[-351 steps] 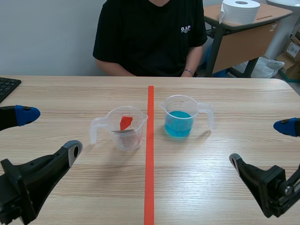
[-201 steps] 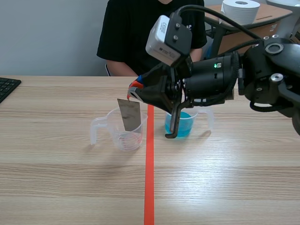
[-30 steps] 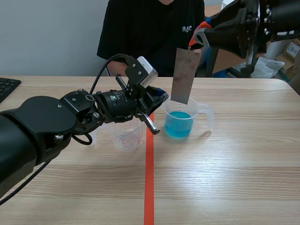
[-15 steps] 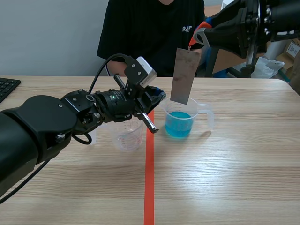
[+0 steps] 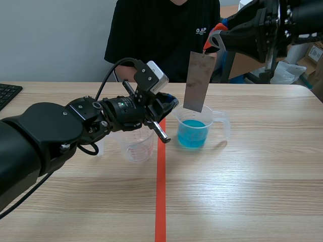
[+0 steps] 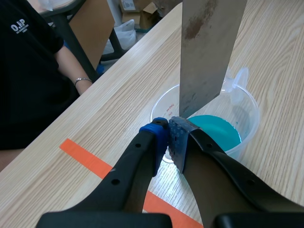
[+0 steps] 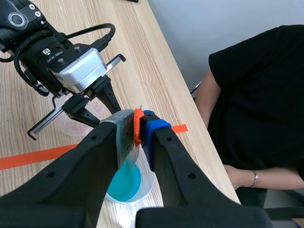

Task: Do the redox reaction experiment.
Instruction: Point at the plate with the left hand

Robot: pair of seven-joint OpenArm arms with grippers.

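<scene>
Above blue beaker, right gripper gripping plate

a light wooden table with a rounded far right corner carries everything. an orange-red tape line runs along its middle, from close to the far edge down to the near edge. just left of the line stands a clear plastic measuring cup, upright and partly hidden. just right of the line, a little nearer the far edge, stands a second clear measuring cup, also upright, with blue liquid in its lower part and its handle toward the right edge. the two cups stand apart, the line between them. a black keyboard lies at the left edge, only its corner showing
</scene>
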